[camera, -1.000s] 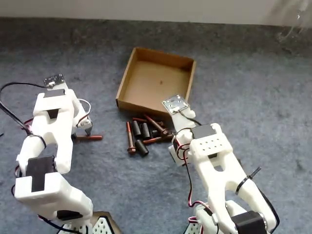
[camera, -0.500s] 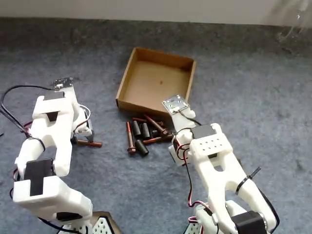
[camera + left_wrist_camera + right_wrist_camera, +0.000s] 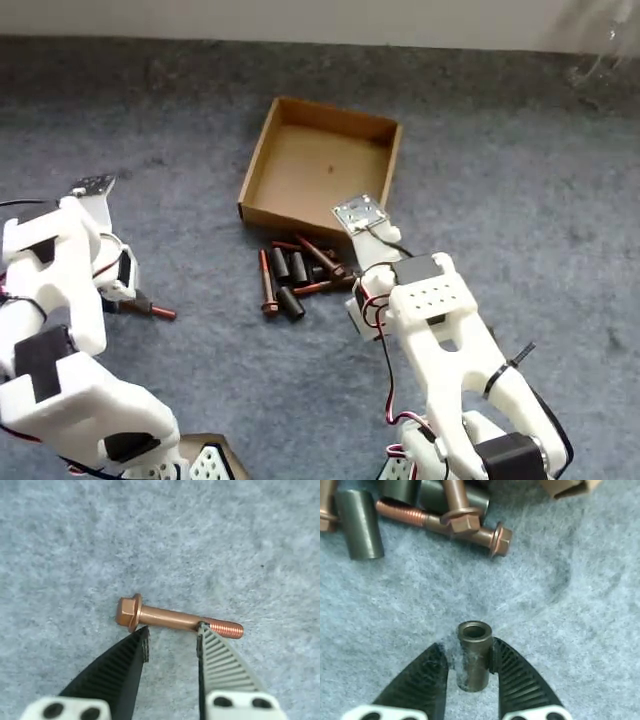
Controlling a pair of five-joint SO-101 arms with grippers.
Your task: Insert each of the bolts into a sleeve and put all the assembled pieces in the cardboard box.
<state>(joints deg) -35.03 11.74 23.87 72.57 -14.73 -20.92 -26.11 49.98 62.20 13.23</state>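
A copper bolt (image 3: 175, 619) lies on the grey carpet, crosswise against the tips of my left gripper (image 3: 172, 634). That gripper is open, with carpet showing between its fingers. From above, the same bolt (image 3: 155, 311) sits at the far left beside the left arm. My right gripper (image 3: 468, 649) is shut on a dark sleeve (image 3: 474, 655), which stands upright with its bore facing the camera. A pile of bolts and sleeves (image 3: 295, 272) lies just in front of the cardboard box (image 3: 322, 165), whose floor holds nothing.
The right arm (image 3: 430, 310) covers the carpet right of the pile. In the right wrist view, several bolts (image 3: 470, 527) and sleeves lie just past the held one. A pale wall runs along the back.
The left arm has swung to the left and toward the front, and the lone bolt has shifted left with its fingertips. The right arm and the pile have not moved.
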